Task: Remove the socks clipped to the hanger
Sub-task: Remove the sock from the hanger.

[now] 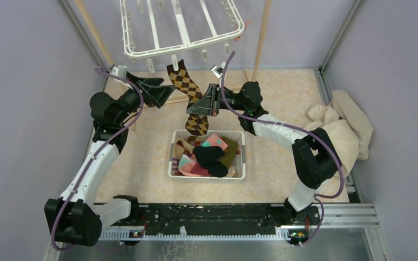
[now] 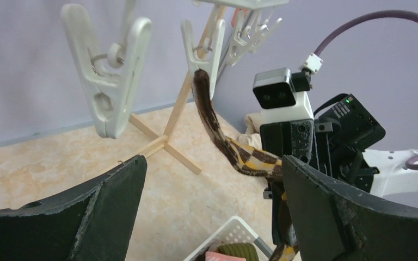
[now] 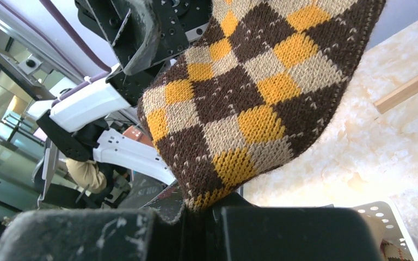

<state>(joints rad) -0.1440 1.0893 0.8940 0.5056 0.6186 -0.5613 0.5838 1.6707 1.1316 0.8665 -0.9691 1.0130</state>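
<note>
The white hanger hangs at the back, its small clips dangling from the rim. One brown argyle sock is still pinched at its top in a clip and droops toward the basket. My right gripper is shut on the sock's middle; in the right wrist view the knit runs down into the closed jaws. My left gripper is open just left of the sock, with nothing between its fingers. Several removed socks lie in the basket.
The white slotted basket sits mid-table under the sock. A beige cloth heap lies at the right wall. Wooden rack poles stand behind, and their foot rests on the table. An empty clip hangs near my left gripper.
</note>
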